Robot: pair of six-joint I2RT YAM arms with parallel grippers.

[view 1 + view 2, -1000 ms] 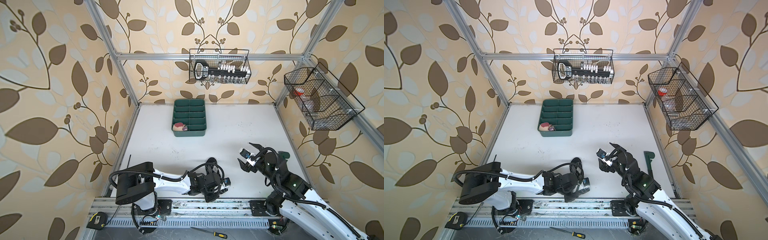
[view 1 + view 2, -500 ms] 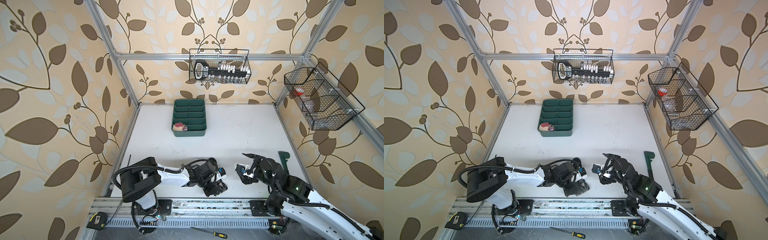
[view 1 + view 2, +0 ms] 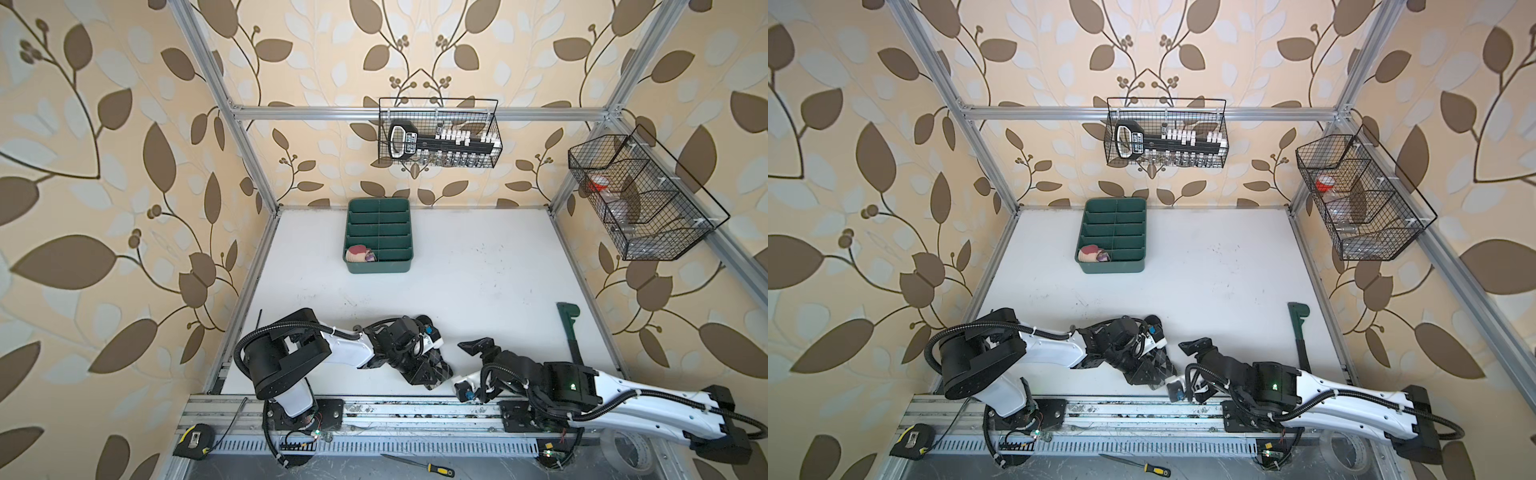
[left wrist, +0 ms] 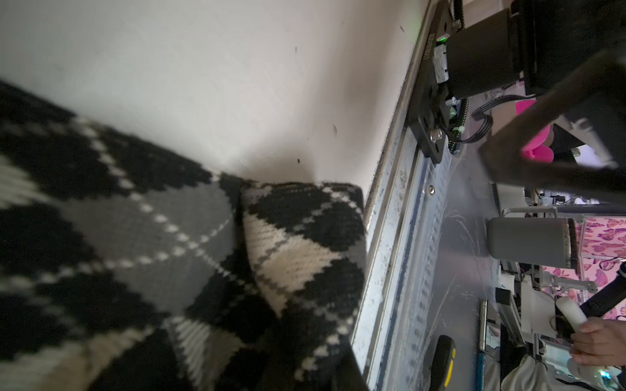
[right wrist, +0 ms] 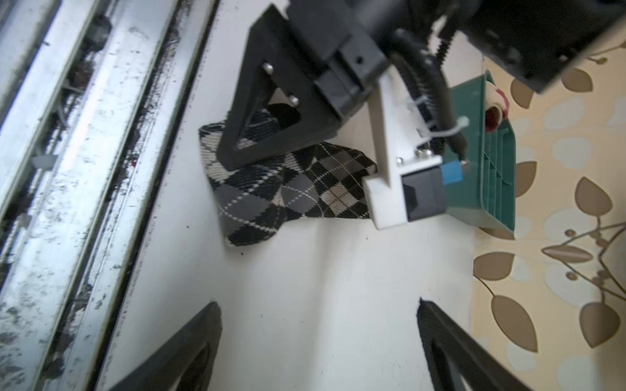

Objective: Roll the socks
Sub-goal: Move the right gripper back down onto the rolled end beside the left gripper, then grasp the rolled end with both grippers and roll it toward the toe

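Near edge first: argyle sock (image 3: 441, 368) sits crumpled right by the front rail (image 3: 374, 415), one end doubled over, not a roll yet. Left gripper (image 3: 417, 369) is down on it, jaws closed, and looks to be pinching the fabric. My read: it's anchoring the fold so it doesn't spring open. Right gripper (image 5: 318, 304) is low over the table (image 5: 338, 264) beside it, turned on its side, fingers (image 5: 209, 321) spread wide with nothing between them. The sock lies ahead of the tips, near but not touching. Guess it's lining up to take the free end. Farther back: beige sock (image 3: 360, 253) already bundled in the near-left compartment of the green tray (image 3: 379, 268), so that one looks done.
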